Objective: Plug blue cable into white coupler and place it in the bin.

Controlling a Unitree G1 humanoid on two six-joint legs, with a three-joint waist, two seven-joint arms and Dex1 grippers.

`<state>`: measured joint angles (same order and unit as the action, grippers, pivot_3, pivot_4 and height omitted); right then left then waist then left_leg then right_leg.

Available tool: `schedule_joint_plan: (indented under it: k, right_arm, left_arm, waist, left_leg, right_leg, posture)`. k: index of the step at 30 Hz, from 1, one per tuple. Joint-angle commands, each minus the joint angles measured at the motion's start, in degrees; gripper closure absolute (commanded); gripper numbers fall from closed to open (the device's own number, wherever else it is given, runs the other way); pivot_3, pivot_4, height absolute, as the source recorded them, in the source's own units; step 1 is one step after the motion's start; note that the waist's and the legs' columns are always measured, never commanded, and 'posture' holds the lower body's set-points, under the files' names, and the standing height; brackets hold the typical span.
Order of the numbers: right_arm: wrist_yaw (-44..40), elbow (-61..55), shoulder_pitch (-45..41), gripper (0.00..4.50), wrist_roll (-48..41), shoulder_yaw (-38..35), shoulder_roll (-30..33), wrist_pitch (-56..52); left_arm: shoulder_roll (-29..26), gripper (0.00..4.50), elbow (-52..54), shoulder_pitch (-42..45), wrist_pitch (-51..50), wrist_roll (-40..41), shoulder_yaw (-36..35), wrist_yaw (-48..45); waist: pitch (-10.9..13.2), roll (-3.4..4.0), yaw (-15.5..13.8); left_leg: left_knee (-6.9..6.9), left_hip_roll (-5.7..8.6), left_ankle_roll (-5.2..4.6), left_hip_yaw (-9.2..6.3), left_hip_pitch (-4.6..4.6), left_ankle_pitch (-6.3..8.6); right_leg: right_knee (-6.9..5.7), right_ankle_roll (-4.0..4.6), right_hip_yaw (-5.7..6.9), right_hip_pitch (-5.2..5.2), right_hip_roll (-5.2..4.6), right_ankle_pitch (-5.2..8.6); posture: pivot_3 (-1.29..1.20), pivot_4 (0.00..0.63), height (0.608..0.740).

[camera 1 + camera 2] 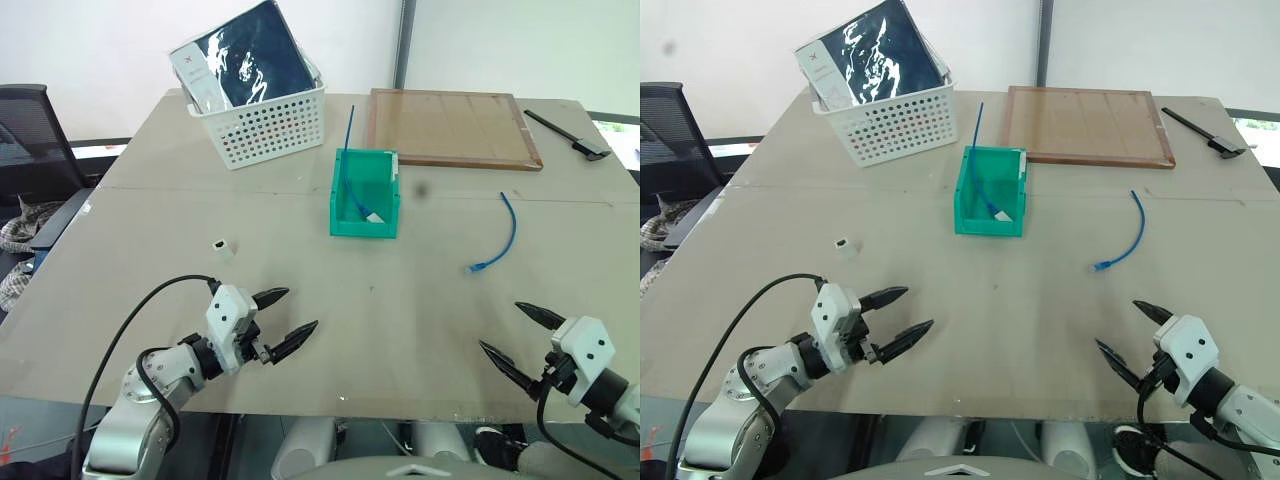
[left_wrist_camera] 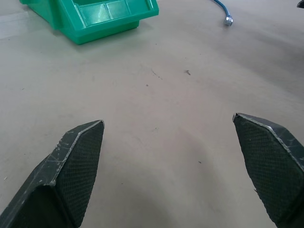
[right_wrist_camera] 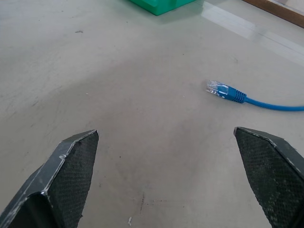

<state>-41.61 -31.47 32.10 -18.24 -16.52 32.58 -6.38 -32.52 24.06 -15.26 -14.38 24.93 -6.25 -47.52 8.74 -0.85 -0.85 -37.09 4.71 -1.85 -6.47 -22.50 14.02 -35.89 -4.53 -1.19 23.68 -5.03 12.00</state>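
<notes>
With both the left gripper point(image 1: 280, 325) and right gripper point(image 1: 510, 335) wide and empty, the blue cable point(image 1: 500, 240) lay right of the bin point(image 1: 364, 195), likely light and floppy, best pinched behind its plug.

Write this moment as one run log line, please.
left gripper: open, empty | right gripper: open, empty | short blue cable: on table, unplugged | tiny white coupler: on table | green plastic bin

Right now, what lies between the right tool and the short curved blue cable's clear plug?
Nothing: bare table separates right tool from cable plug, in the right wrist view.
</notes>
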Motion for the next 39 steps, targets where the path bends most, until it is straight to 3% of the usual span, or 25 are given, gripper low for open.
schedule_joint_plan:
  k: [1, 7, 11, 18, 29, 32, 39]
  right_arm:
    - [-0.66, -0.78, -3.38, 0.00, -0.53, -1.10, 2.59, -1.14]
    - [-11.38, 4.50, -20.99, 0.00, -0.15, 3.18, 20.64, -10.46]
    - [-19.63, 15.36, -36.18, 0.00, 3.15, 11.27, 27.06, -9.29]
    - [-31.20, 36.56, -59.22, 0.00, 13.98, 26.75, 25.73, 1.81]
    - [-36.15, 51.44, -71.08, 0.00, 22.01, 34.11, 20.21, 10.50]
    - [-36.26, 56.74, -73.61, 0.74, 25.17, 36.13, 18.71, 12.80]
    - [-38.56, 64.53, -76.83, 3.95, 28.16, 38.80, 16.95, 16.48]
  left_arm:
    - [-0.31, 0.06, 3.45, 0.95, -1.32, 2.61, -0.90, 0.49]
    - [-3.36, 0.06, 6.92, 1.71, -3.16, 5.63, 0.24, -3.94]
    - [-5.26, 0.06, 7.97, 2.37, -3.14, 6.13, 0.95, -6.50]
    - [-5.99, 0.06, 9.01, 2.60, -2.52, 5.53, 1.38, -7.14]
    - [-6.37, 0.06, 11.57, 1.21, -2.33, 5.80, 1.60, -7.33]
    - [-6.31, 0.00, 11.65, 1.75, -1.75, 6.45, 1.58, -8.22]
    - [-6.03, 0.00, 10.78, 2.58, -0.52, 6.00, 2.22, -8.90]
  waist:
    - [0.00, 0.00, 0.00]
    - [0.12, 0.09, 0.37]
    - [0.36, 0.21, 0.14]
    - [0.65, 0.22, 0.09]
    - [0.75, 0.32, 0.15]
    - [0.76, 0.33, 0.18]
    - [0.74, 0.30, 0.23]
  left_leg:
    - [0.00, 0.00, 0.00, 0.00, 0.00, 0.00]
    - [-0.12, 0.00, -0.04, 0.28, 0.17, 0.01]
    - [-0.04, -0.07, -0.30, 0.18, 0.08, -0.11]
    - [-0.06, 0.03, -0.40, 0.29, -0.16, -0.05]
    - [-0.06, 0.03, -0.39, 0.28, -0.19, -0.05]
    - [-0.06, 0.03, -0.38, 0.29, -0.19, -0.06]
    - [-0.08, 0.04, -0.36, 0.31, -0.10, -0.07]
  right_leg:
    - [0.00, 0.00, 0.00, 0.00, 0.00, 0.00]
    - [0.00, -0.01, 0.11, -0.14, -0.02, -0.02]
    - [0.03, 0.29, 0.30, -0.10, 0.03, -0.12]
    - [0.27, 0.31, 0.25, 0.04, -0.06, -0.15]
    - [0.19, 0.18, 0.21, 0.14, -0.03, -0.26]
    - [0.18, 0.18, 0.21, 0.15, -0.02, -0.26]
    - [0.15, 0.22, 0.17, 0.10, 0.01, -0.28]
  posture:
    - [0.00, 0.150, 0.740]
    - [0.00, 0.150, 0.740]
    - [0.00, 0.150, 0.740]
    - [0.00, 0.150, 0.740]
    - [0.00, 0.150, 0.740]
    - [0.00, 0.150, 0.740]
    - [0.00, 0.150, 0.740]
